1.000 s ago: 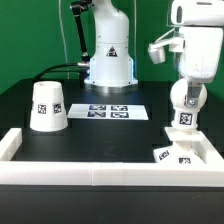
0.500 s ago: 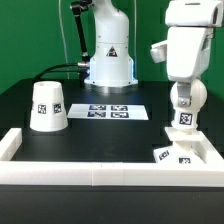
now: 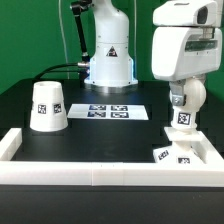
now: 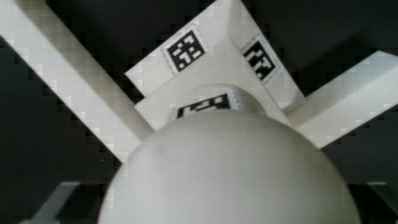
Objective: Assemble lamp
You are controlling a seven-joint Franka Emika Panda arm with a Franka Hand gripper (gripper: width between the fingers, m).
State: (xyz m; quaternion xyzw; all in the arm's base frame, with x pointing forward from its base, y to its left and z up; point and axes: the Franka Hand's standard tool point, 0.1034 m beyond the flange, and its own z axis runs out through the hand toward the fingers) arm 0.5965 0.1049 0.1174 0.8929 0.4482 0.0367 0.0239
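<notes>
My gripper (image 3: 181, 97) is shut on the small rounded white bulb (image 3: 183, 112), which carries a square tag, and holds it seated on the low angular base (image 3: 172, 154) in the corner at the exterior view's right. In the wrist view the bulb (image 4: 222, 165) fills the foreground between dark fingers (image 4: 39, 203) at the frame's edges, with the tagged base (image 4: 217, 55) beyond it against the white walls. The tapered shade (image 3: 47, 106) stands wide end down at the exterior view's left, away from the gripper.
The marker board (image 3: 113, 112) lies flat in the middle of the black table. A low white wall (image 3: 90, 176) runs along the front and turns at both ends. The robot's pedestal (image 3: 108, 62) stands at the back.
The arm's upper body has swung toward the exterior view's left and looms larger. The bulb in the gripper has stayed almost in place on the base.
</notes>
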